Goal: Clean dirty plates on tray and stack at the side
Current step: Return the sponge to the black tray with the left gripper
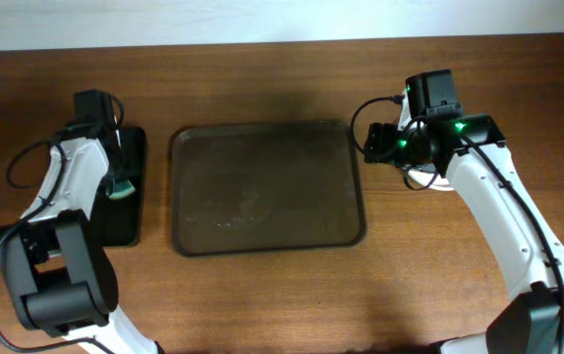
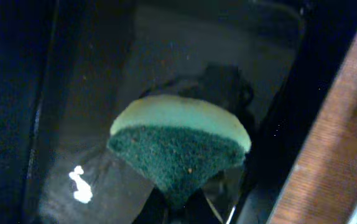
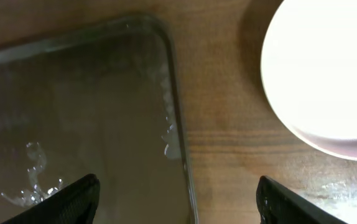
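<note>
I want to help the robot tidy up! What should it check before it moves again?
1. No plates on the tray: ok.
2. Plates sit beside the tray: ok.
3. Right pincer open and empty: ok.
4. Left pincer holds the sponge over the black tray: ok.
5. Plates wiped clean: cannot tell, glare hides them.
6. All three plates stacked: cannot tell.

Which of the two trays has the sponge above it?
The small black tray at the left edge. The green sponge is over it; the big brown tray in the middle has none.
</note>
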